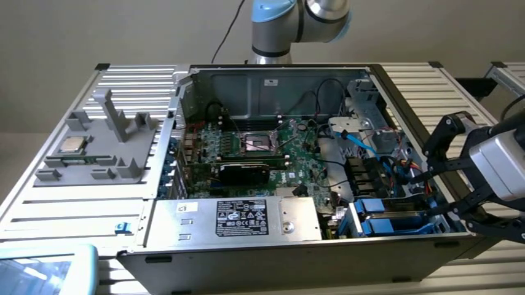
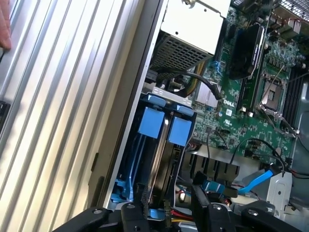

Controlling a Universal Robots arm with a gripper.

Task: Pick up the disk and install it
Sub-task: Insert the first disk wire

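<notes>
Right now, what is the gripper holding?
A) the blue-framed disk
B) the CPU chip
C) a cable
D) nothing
A: the gripper is closed on the blue-framed disk at the exterior view's right, and the disk sits inside the case.

Gripper (image 1: pixel 434 178), jaws closed on a disk, pointing mostly down

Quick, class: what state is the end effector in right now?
End effector: closed, holding the blue-framed disk.
</notes>
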